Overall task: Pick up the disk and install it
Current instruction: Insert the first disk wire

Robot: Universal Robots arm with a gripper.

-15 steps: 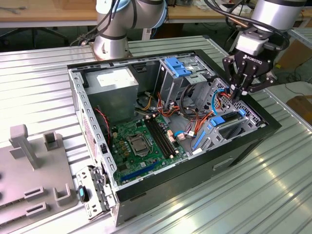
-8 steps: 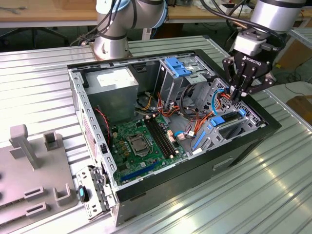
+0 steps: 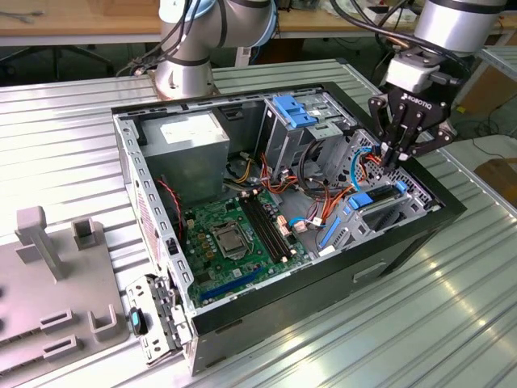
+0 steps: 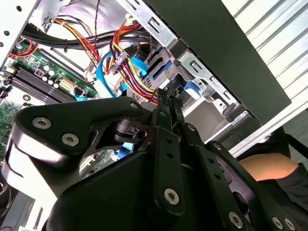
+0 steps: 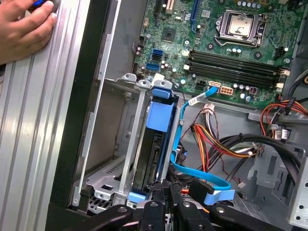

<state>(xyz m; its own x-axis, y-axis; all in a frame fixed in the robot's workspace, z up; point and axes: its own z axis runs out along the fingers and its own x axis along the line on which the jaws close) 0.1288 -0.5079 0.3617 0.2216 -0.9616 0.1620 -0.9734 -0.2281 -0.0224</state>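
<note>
Exterior view: an open case [image 3: 323,293] lies on its side on a ribbed metal table [image 3: 452,323], with the motherboard [image 3: 230,234] and power supply [image 3: 190,149] exposed. The gripper [image 3: 389,158] reaches down into the case corner at the exterior view's right, among loose wires [image 3: 323,202]. Its fingers converge to a point just above the disk [image 3: 380,212], which sits on edge in its cage. A grey fixture plate [image 3: 48,291] lies on the table at the exterior view's left, well apart from the case. Second wrist view: the gripper [image 4: 169,94] has its fingers drawn together with only a narrow slit between the tips, and nothing is seen held between them. A bundle of wires [image 4: 125,62] crowds just beside the tips, and the black case wall [image 4: 226,53] runs along the other side. Part of a person [image 4: 267,166] shows beyond that wall. First wrist view: the disk [image 5: 153,159] stands on edge in a slot of the cage [image 5: 130,144], with its blue rail end toward the motherboard [image 5: 216,53]. The gripper [image 5: 168,192] is at the disk's opposite end; whether it touches cannot be told. A blue cable [image 5: 192,168] loops just beside the disk. A person's hand [image 5: 21,26] rests on the table [image 5: 43,120] outside the case wall.
</note>
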